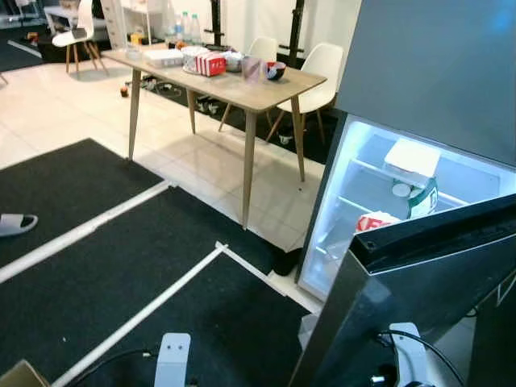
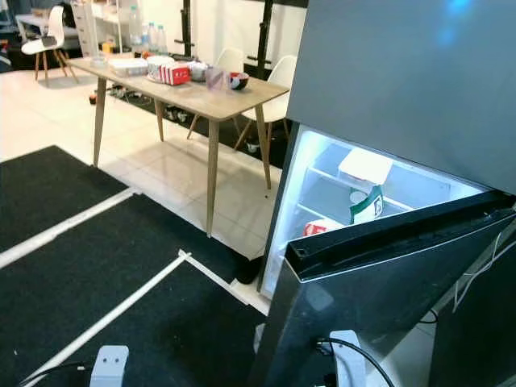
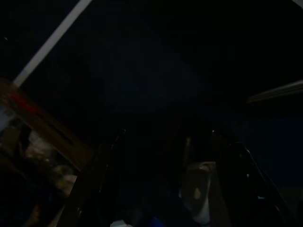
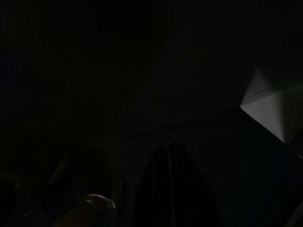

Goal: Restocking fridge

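Home dining area: fridge [image 1: 379,201], table [image 1: 242,89], chairs [image 1: 322,68].

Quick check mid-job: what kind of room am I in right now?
Probably a dining area of a home or mock-up test flat: an open dark grey fridge with lit shelves, a long wooden dining table with white chairs, and black floor mats edged with white tape.

The fridge [image 2: 403,89] looks like smooth grey metal with a soft shine. Inside, its shelves [image 1: 371,173] look like clear, shiny plastic. The table [image 1: 242,85] is pale wood. The floor tiles [image 1: 64,113] are glossy, the black mats [image 1: 121,274] rough and matt.
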### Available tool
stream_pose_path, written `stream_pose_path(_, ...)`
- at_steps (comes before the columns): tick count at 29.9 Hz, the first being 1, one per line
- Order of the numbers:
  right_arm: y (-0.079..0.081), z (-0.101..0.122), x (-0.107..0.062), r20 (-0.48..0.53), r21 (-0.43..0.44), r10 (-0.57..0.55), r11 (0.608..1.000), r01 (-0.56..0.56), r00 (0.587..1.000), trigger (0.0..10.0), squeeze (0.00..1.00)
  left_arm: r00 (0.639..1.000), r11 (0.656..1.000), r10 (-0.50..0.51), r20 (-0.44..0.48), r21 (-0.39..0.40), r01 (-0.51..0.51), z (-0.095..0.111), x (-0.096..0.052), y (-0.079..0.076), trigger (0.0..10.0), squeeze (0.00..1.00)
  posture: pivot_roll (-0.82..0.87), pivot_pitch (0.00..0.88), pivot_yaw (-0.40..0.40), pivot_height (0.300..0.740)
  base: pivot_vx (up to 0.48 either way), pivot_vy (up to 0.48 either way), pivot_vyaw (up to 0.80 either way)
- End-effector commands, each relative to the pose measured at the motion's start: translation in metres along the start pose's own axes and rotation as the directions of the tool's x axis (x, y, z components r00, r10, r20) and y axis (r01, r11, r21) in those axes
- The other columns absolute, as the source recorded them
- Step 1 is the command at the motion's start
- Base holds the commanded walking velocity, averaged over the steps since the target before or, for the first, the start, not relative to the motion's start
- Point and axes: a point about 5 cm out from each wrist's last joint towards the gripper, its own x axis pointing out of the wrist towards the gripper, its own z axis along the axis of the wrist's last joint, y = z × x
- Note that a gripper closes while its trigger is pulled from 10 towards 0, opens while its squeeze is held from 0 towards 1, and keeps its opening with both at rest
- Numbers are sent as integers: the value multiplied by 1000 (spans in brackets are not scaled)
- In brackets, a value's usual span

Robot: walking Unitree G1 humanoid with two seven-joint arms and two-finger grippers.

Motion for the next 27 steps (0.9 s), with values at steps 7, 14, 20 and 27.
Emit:
stream_pose_path(7,-3,1,-1,1,-5,-12,1000,12,1000,10000,0,1000,1000,8,-6,-22,-9,-3,-1,-2,10000,0,21,0,-103,738,0,0,0)
stream_pose_path(14,-4,3,-1,6,-8,-9,1000,9,1000,10000,0,1000,1000,2,-1,-16,-2,-3,-1,-3,10000,0,18,0,-106,738,0,0,0)
stream_pose_path(20,-6,5,-1,10,-11,-10,1000,11,1000,10000,0,1000,1000,-8,-1,4,8,-2,0,-3,10000,0,17,0,-109,738,0,-160,0)
stream_pose_path(27,-5,6,-1,12,-18,-6,1000,7,1000,10000,0,1000,1000,-7,-3,-1,7,-2,0,-4,10000,0,17,0,-110,738,0,-480,0)
